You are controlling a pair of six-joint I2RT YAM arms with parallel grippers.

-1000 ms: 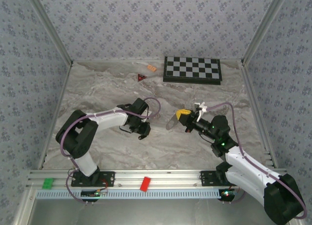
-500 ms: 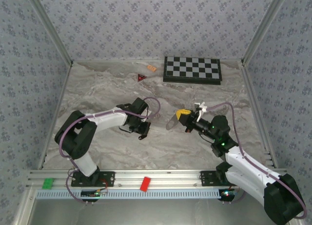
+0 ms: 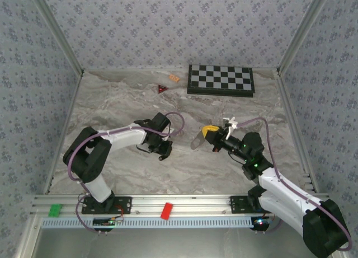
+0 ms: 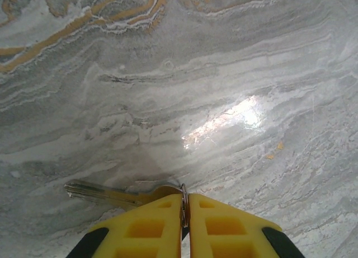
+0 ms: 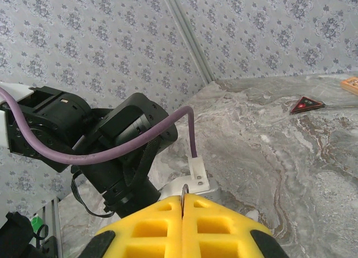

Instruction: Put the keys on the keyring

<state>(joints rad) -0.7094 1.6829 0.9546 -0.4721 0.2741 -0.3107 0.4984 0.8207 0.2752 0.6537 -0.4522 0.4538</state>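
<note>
My left gripper (image 3: 163,152) is low over the marble, left of centre. In the left wrist view its yellow fingers (image 4: 145,227) are nearly shut around a thin metal ring (image 4: 184,201) at the head of a key (image 4: 106,194). The key's metal blade lies flat on the marble and points left; its head is mostly hidden under the finger. My right gripper (image 3: 206,132) hovers a short way to the right, facing the left one. It is shut on the keyring (image 5: 183,191), a thin wire loop poking out between the yellow pads.
A folded chessboard (image 3: 220,79) lies at the back right. A small red triangle (image 3: 162,89) and an orange chip (image 3: 174,78) sit at the back centre. The left arm's black wrist (image 5: 112,140) and purple cable stand close in front of the right gripper.
The left gripper has shifted a little toward the near left and settled. The right arm has not moved.
</note>
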